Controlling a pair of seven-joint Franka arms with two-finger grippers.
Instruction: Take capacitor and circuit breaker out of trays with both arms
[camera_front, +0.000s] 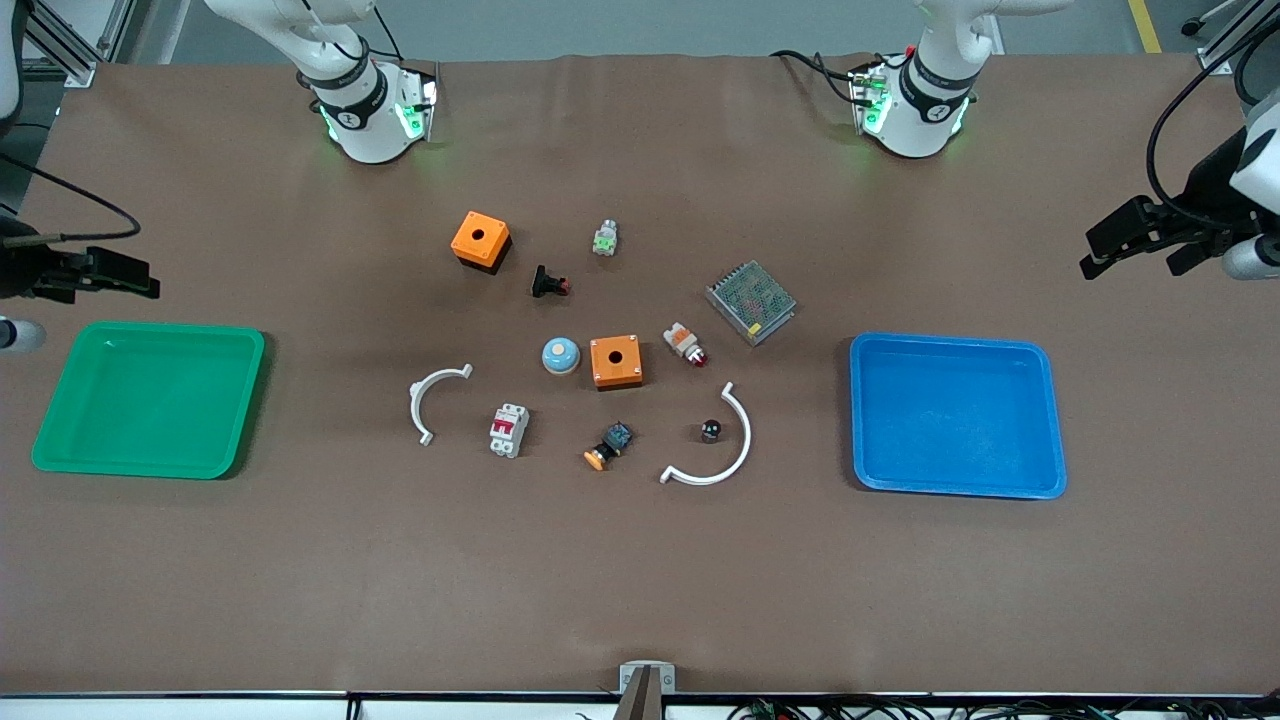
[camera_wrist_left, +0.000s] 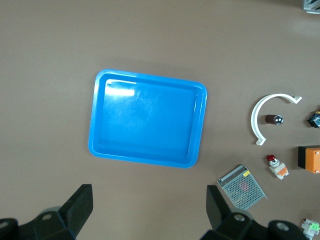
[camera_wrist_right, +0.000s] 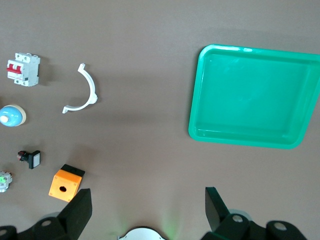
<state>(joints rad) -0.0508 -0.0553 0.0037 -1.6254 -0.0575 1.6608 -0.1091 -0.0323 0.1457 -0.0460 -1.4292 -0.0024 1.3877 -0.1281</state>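
The capacitor (camera_front: 711, 431), a tiny black cylinder, stands inside a white arc in the middle of the table; it also shows in the left wrist view (camera_wrist_left: 274, 119). The breaker (camera_front: 508, 430), light grey with a red lever, lies nearer the right arm's end and shows in the right wrist view (camera_wrist_right: 22, 69). My left gripper (camera_front: 1130, 250) is open and empty over bare table beside the blue tray (camera_front: 858, 420), as the left wrist view (camera_wrist_left: 149, 210) shows. My right gripper (camera_front: 110, 275) is open and empty over bare table beside the green tray (camera_front: 250, 400), as the right wrist view (camera_wrist_right: 148, 212) shows.
Two orange boxes (camera_front: 481, 240) (camera_front: 615, 361), a mesh power supply (camera_front: 751, 301), a blue dome (camera_front: 560, 355), a black push button (camera_front: 548, 283), a grey-green switch (camera_front: 604, 238), a white-orange part (camera_front: 685, 343), an orange-capped button (camera_front: 608, 446) and a second white arc (camera_front: 432, 400) lie mid-table.
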